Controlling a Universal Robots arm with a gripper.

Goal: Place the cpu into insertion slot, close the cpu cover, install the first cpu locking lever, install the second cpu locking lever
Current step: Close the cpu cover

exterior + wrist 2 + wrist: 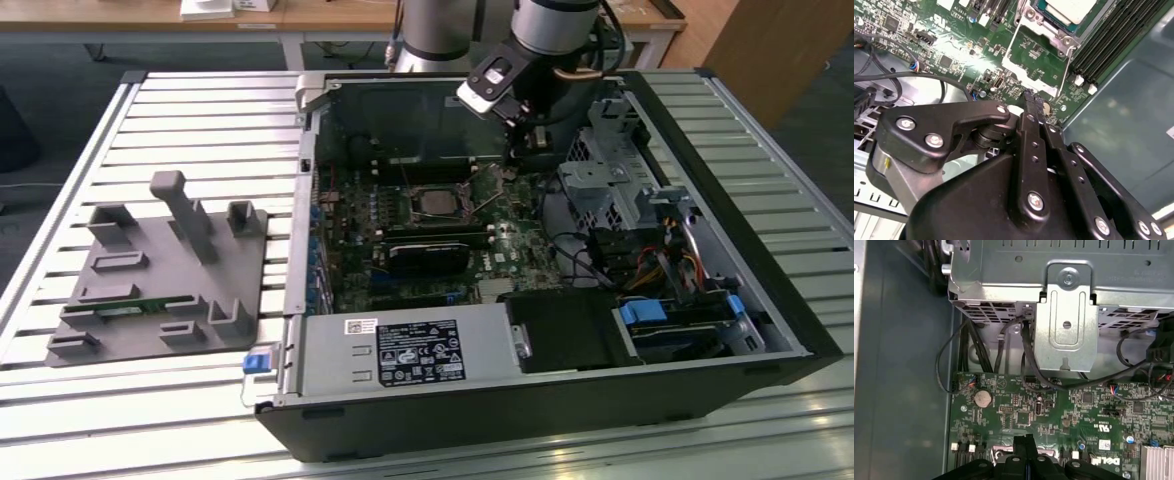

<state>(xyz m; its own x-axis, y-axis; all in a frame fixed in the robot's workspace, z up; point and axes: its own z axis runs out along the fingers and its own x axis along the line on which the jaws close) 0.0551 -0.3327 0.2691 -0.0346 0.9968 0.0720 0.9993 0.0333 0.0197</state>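
In the exterior view, an open computer case [787, 330] lies on a slatted desk [200, 110], with a grey plastic fixture [147, 290] beside it on the exterior view's left. The arm reaches down into the case. Its end effector [513, 170] is low over the green motherboard [521, 250], just to the exterior view's right of the insertion slot [434, 203]. A boxed power supply [400, 350] fills the near corner of the case.

In the second wrist view, the end effector [1033, 97] has its 2 fingers pressed together, and nothing shows between them. The cpu [1074, 9] lies in the slot with its pale top up. The cpu cover [1010, 47] is swung open, and green board shows through its cut-out centre. It sits between the chip and the fingertips. The tips are just beside the cover's free edge, but I cannot tell whether they touch it.

In the first wrist view, the closed end effector [1025, 445] hangs over the board. Near it are a coin battery [983, 398], black cables [1026, 360] and a metal cage [1066, 315].
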